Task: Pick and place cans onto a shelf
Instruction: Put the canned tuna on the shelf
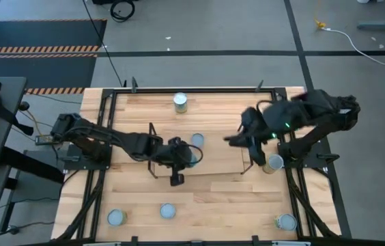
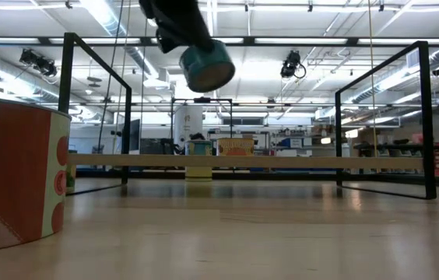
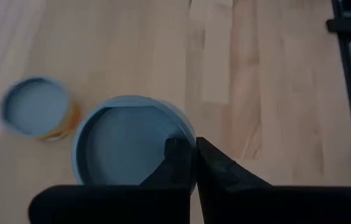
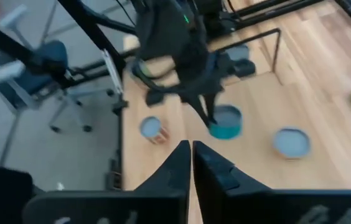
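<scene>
Wooden tabletop [image 1: 206,198], frame centre: left gripper [image 1: 182,158] clamps a teal can [image 1: 191,156] by its rim, raised above the shelf [image 1: 199,174] to clear it. Right gripper [image 1: 237,140] moves closed, empty, centre-right.

Teal can [image 2: 206,68], blue-grey top; near can [image 2: 13,177] red-and-white.

One can [image 1: 191,156] hangs above the shelf [image 1: 199,169]; another can [image 1: 197,141] stands just behind.

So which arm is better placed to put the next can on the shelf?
Left. Its gripper already holds a can in the air over the shelf. The right gripper is shut and empty.
</scene>
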### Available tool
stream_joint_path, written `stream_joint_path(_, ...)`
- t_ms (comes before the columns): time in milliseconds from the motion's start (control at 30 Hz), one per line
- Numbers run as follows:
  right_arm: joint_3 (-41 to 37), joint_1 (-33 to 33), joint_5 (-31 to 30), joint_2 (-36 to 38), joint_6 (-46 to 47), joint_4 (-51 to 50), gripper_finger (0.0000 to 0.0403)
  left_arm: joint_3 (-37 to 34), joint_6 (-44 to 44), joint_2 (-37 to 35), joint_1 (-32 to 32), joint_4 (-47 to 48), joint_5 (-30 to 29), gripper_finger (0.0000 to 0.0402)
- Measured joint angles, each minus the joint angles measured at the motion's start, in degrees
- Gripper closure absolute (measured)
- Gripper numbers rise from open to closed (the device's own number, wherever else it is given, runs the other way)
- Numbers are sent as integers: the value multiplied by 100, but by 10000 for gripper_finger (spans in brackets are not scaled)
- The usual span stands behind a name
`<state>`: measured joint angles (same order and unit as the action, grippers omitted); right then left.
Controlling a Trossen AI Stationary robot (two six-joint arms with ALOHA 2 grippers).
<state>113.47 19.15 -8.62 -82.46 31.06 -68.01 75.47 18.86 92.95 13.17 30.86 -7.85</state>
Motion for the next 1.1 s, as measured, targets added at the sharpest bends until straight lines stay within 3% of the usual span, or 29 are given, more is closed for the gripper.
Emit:
stream_joint_path(367, 4, 1189, -545, -466, 775, 188, 396, 1166, -284, 1303, -28, 946, -9, 391)
stream_joint_path(900, -2, 2181, -536, -1152, 2399, -957, 395, 1191, -116, 1895, -175, 703, -396, 389)
stream_joint_path(1100, -2, 2332, -594, -1156, 2669, -952, 394, 1197, 133, 1927, -104, 754, -372, 353)
